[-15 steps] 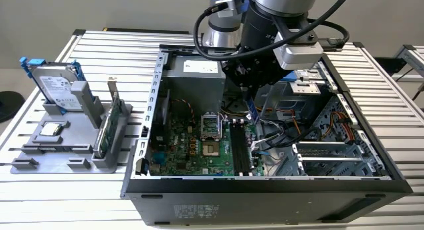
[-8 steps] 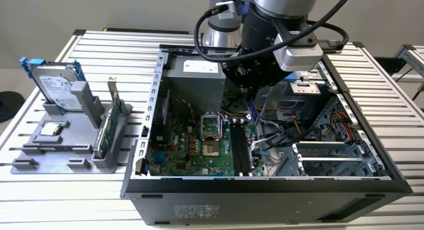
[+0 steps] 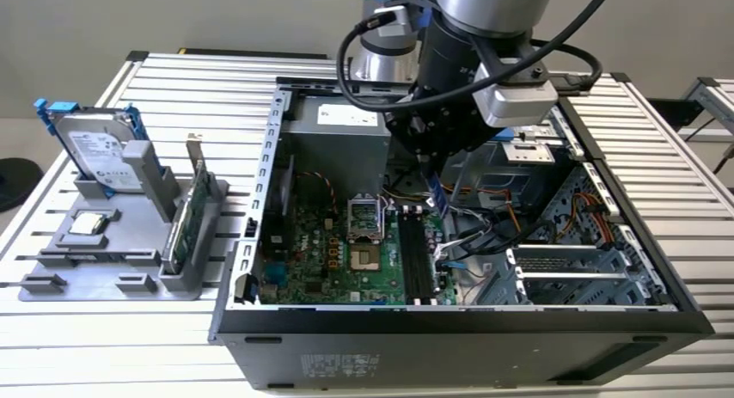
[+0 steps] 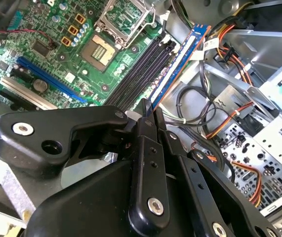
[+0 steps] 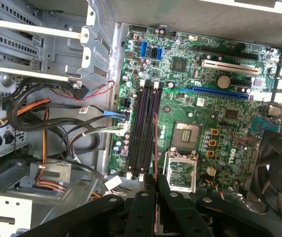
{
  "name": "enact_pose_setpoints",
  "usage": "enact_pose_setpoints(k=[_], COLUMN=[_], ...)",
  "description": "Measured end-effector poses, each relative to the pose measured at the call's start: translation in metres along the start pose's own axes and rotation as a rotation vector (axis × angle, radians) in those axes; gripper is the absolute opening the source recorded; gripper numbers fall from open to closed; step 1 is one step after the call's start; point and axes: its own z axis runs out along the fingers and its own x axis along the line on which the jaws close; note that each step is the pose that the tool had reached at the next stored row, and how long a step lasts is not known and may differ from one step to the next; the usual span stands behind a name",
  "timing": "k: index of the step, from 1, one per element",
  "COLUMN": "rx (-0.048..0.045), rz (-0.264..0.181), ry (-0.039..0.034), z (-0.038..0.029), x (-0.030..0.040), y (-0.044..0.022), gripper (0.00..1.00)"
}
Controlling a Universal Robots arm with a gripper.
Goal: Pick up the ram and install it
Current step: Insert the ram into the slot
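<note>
Gripper: I see my gripper clamped on the ram, fingers pinched on its near end, in both wrist views.
Ram position: I have the stick held edge-down inside the open case, hanging over the memory slots beside the processor socket; from the second wrist view I cannot tell whether its edge is touching a slot yet.
Ram handling: I judge it light, stiff and thin, but fragile; the chips and the contact edge should not take pressure, so the hold belongs on the bare board ends or top edge, as I have it now. It looks slim enough to twist in the fingers if it meets the slot crooked.
Count, in the case: one ram in hand; I count two dark slots, all looking unfilled; one socket.
Count, far side: on the grey holder at the exterior view's left I see one hard drive with blue rails, one green card standing on edge, one small square chip.
</note>
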Motion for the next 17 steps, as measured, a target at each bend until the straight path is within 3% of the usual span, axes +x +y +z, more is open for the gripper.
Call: enact_pose_setpoints(k=[17], rx=[-0.0024], rz=[0.000], ry=[-0.0003], z=[0.0073], x=[0.0010], y=[0.0006], gripper=[0.00])
